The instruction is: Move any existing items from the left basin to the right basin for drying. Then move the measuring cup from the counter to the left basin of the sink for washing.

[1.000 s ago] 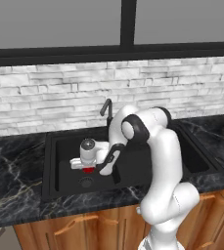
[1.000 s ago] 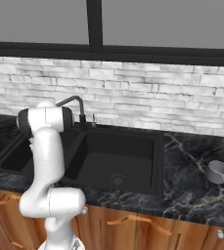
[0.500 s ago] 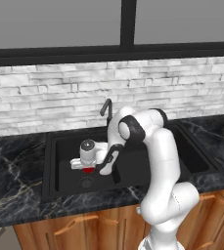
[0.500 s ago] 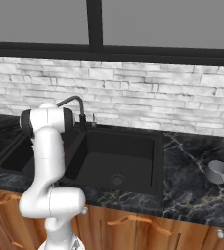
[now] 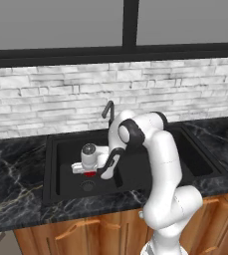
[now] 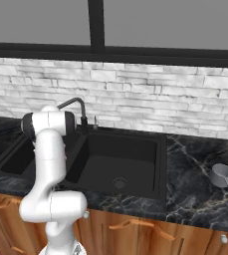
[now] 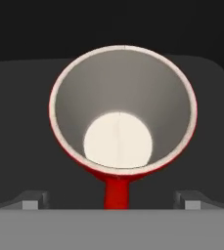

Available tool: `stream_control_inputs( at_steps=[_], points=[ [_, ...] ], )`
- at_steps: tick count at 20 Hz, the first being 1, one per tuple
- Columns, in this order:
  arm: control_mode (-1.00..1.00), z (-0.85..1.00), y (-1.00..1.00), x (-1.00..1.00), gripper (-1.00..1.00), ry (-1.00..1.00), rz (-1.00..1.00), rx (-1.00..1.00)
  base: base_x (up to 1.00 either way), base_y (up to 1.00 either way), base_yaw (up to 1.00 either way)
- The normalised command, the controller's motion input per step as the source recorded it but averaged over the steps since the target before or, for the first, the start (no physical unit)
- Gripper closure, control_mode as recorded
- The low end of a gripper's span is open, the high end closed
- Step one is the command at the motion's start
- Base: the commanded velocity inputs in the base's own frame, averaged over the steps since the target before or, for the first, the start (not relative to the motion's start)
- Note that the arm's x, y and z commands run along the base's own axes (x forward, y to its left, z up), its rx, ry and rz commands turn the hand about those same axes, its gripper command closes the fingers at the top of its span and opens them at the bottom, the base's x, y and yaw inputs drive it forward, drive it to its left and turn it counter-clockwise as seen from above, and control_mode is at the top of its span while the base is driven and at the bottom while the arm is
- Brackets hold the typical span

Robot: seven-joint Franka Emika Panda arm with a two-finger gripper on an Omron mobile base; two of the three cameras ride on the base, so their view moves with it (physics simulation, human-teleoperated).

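One small red cup (image 7: 123,117) with a white inside stands upright in the left basin (image 5: 65,154) of the black sink (image 6: 158,164), its mouth facing the hand camera. The end effector (image 5: 88,167) reaches down into that basin directly over the cup, fingers spread wide, one on either side of it, nothing gripped. Well apart, the grey metal measuring cup (image 6: 222,175) lies on the black marble tabletop (image 6: 195,199) right of the wider right basin (image 6: 118,164)
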Motion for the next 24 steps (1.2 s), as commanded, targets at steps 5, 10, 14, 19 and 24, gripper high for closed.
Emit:
stream_control_inputs(
  at_steps=[5,10,14,19,24],
  points=[
    [-1.00,-0.20,0.00,0.05,-1.00,0.00,0.00,0.00,0.00,0.00,0.00],
    [-1.00,-0.15,0.00,0.07,1.00,0.00,0.00,0.00,0.00,0.00,0.00],
    [-1.00,-0.02,0.00,0.01,1.00,0.01,0.00,0.00,0.00,0.00,0.00],
    [-1.00,0.00,0.01,0.03,1.00,0.00,0.00,0.00,0.00,0.00,0.00],
    [-1.00,0.00,0.01,0.05,1.00,0.00,0.00,0.00,0.00,0.00,0.00]
  ],
)
